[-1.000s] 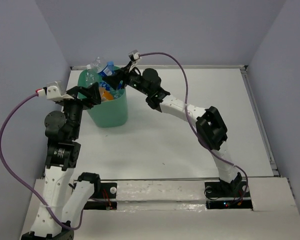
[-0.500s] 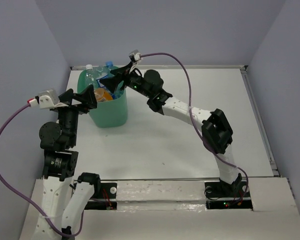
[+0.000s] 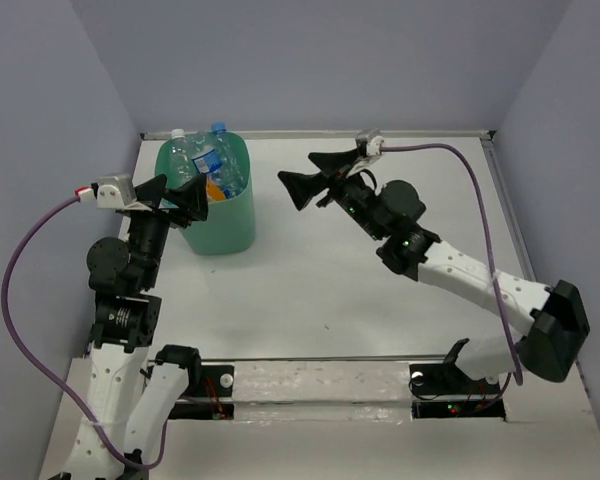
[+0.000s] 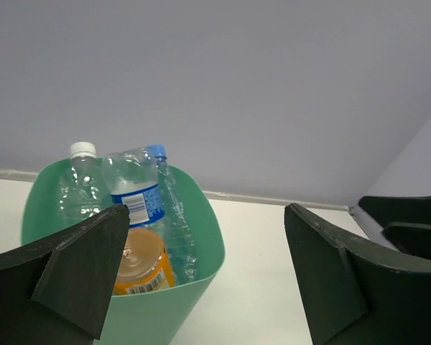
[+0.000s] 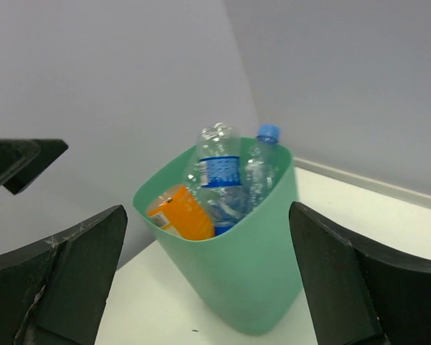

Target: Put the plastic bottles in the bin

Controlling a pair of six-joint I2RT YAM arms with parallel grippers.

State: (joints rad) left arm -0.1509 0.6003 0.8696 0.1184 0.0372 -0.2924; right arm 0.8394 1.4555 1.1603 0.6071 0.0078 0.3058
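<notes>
The mint-green bin stands at the table's back left. Several plastic bottles stick out of it: a clear one with a white cap, a blue-labelled one, a blue-capped one and an orange one. My left gripper hovers open at the bin's near-left rim, nothing between its fingers. My right gripper is open and empty, to the right of the bin, facing it. In the right wrist view the bin sits between the open fingers.
Grey walls close in the table on three sides, with a raised strip along the back edge. Purple cables loop from both wrists. The left gripper's fingers show at the left of the right wrist view.
My right gripper has opened and drawn back to the right, away from the bin's top. A bottle it was shut on now lies in the bin. The left gripper shifted slightly beside the bin.
</notes>
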